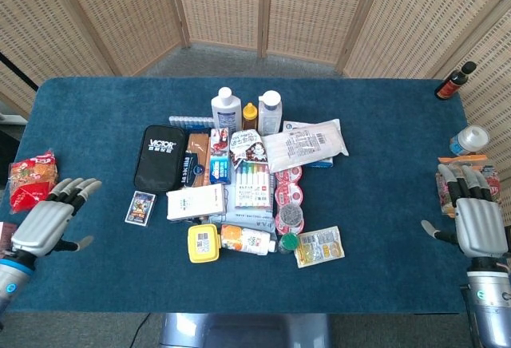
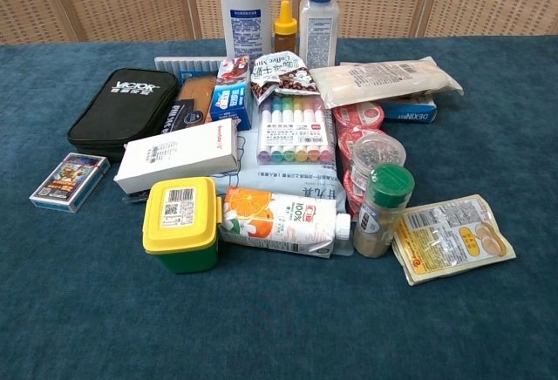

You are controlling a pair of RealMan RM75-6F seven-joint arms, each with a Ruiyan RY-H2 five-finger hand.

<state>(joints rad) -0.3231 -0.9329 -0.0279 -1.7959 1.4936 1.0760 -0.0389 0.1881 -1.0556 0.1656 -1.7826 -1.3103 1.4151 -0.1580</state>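
My left hand (image 1: 49, 220) hovers over the table's left side, fingers spread and empty, nearest a small card box (image 1: 140, 207) and a red snack bag (image 1: 32, 179). At the table's right edge my right hand (image 1: 476, 219) is spread and empty too, next to a snack packet (image 1: 444, 185). A heap of goods fills the table's middle: a black Victor case (image 1: 160, 157), a white box (image 1: 196, 203), a yellow-lidded tub (image 2: 180, 221), an orange juice carton (image 2: 279, 221), a marker set (image 2: 296, 127) and a green-capped jar (image 2: 382, 208). Neither hand shows in the chest view.
Two white bottles (image 1: 226, 108) and a small amber bottle (image 1: 250, 114) stand at the back of the heap. A dark bottle (image 1: 455, 81) and a white-capped jar (image 1: 469, 140) sit on the table's right side. Woven screens close off the back.
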